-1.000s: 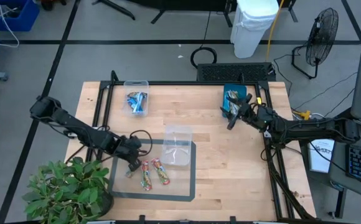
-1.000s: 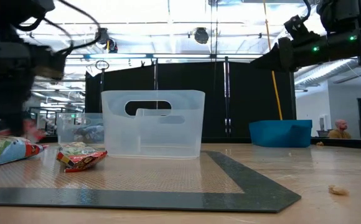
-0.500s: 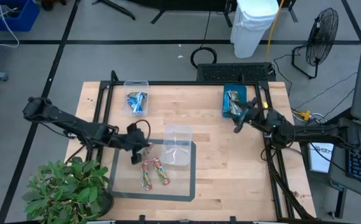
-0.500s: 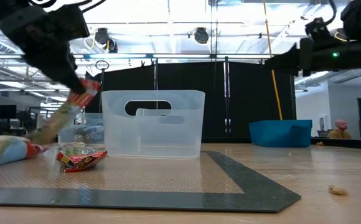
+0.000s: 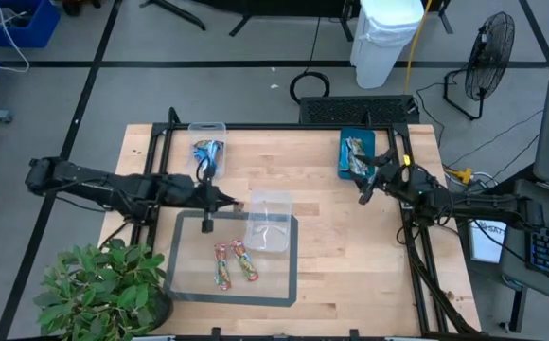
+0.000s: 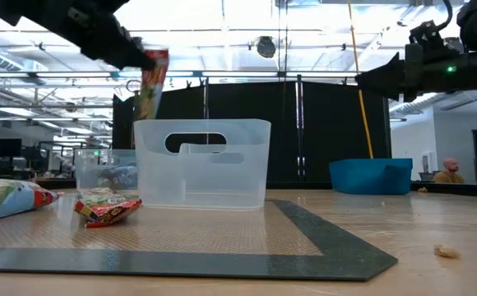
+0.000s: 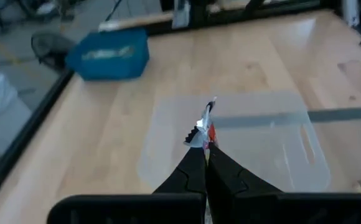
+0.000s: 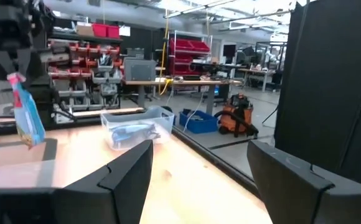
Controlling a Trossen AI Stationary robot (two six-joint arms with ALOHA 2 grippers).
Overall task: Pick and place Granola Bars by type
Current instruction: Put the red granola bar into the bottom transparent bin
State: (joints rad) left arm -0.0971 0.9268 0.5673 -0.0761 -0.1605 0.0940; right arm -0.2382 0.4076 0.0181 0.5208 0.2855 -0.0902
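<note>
Left gripper (image 5: 220,200), closed on one end of a red-and-green granola bar (image 6: 150,82); the fingers (image 7: 196,168) meet with no gap and the wrapper end stands out just past their tips. In the low view the held bar hangs nearly upright, long axis vertical, above table height.

Directly ahead of this gripper and slightly below: the clear tub (image 5: 271,223) standing on the grey mat (image 5: 289,275). In the left wrist view its open mouth lies just beyond the bar, so the bar appears to be at the near rim, not yet over the middle. Judged step: carrying the bar to the tub for release; a short advance along the arm's own line should bring it over the opening, where the hanging posture suits an end-first drop.

Beside and behind the gripper, on the mat: two more red-and-green bars (image 5: 233,263), lying side by side, long axes roughly across the arm's line. The left arm is clearly the nearer to them.

Farther off, to the gripper's far side: a second clear tub (image 5: 207,149) holding blue bars.

Farthest, well across the table: the right gripper (image 5: 363,186), jaws spread wide and holding nothing, hovering just beside the teal tray (image 5: 342,161), which holds tan-gold bars.
</note>
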